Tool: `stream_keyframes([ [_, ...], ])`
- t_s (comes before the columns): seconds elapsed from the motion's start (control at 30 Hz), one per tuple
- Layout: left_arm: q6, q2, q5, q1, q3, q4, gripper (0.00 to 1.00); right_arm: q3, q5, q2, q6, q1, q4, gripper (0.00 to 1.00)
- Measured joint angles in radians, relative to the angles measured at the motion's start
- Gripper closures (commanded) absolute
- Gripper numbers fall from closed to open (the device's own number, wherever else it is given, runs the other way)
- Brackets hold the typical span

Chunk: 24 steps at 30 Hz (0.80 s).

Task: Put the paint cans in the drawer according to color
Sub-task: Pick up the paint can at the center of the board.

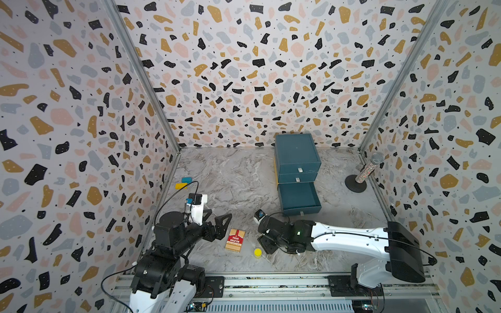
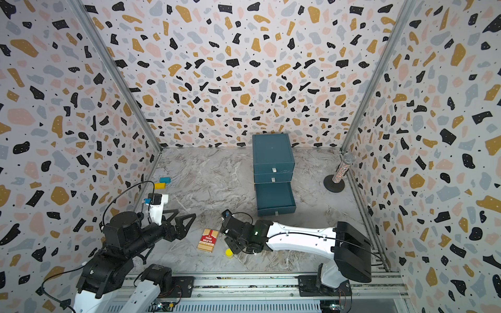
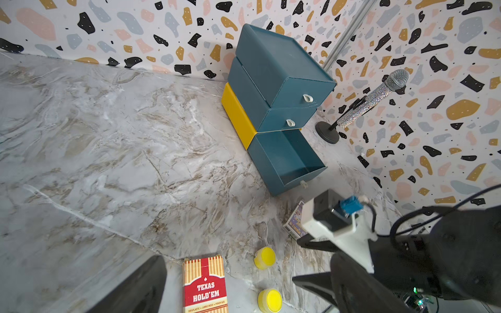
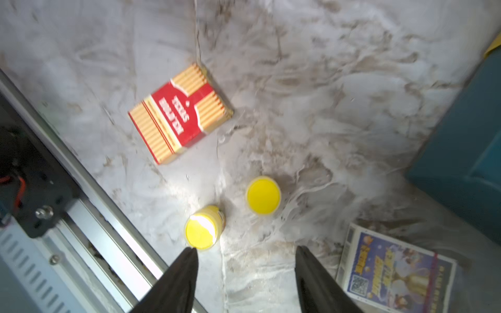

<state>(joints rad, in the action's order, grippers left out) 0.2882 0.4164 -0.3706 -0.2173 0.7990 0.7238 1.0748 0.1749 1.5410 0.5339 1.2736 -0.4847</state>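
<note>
The yellow paint can (image 4: 263, 195) and second yellow paint can (image 4: 202, 230) stand close together on the near counter (image 1: 230, 176), right of the Texas Hold'em card box (image 1: 235, 239), at the tips of the wide, empty right pincer (image 4: 246, 249); the left pincer (image 1: 221, 214) gapes empty, and the far teal drawer chest (image 1: 296, 154) has its bottom drawer (image 1: 301, 210) out.

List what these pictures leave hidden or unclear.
- One small round yellow-topped paint can: under the white right arm in both top views.
- Purple printed card box: likewise; its print is blurred in the right wrist view.
- Dark teal three-drawer chest: shut upper drawers' contents, behind their fronts in every view.
</note>
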Motion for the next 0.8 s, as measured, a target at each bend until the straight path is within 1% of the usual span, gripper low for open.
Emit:
stream_keyframes([
  [0.07, 0.000, 0.000, 0.016, 0.003, 0.000, 0.007, 0.03, 0.003, 0.002, 0.017, 0.000, -0.004, -0.032, 0.33],
  [0.23, 0.000, 0.000, 0.025, 0.007, 0.000, 0.017, 0.03, 0.083, -0.007, 0.105, 0.006, -0.016, -0.084, 0.33],
  [0.33, 0.000, 0.000, 0.025, 0.008, 0.000, 0.016, 0.03, 0.116, -0.014, 0.166, 0.009, -0.024, -0.085, 0.34],
  [0.43, 0.000, 0.000, 0.024, 0.008, 0.000, 0.016, 0.03, 0.137, -0.034, 0.212, 0.010, -0.037, -0.093, 0.38],
  [0.8, 0.000, 0.000, 0.014, 0.008, 0.000, 0.016, 0.03, 0.176, -0.099, 0.298, 0.027, -0.090, -0.093, 0.41],
])
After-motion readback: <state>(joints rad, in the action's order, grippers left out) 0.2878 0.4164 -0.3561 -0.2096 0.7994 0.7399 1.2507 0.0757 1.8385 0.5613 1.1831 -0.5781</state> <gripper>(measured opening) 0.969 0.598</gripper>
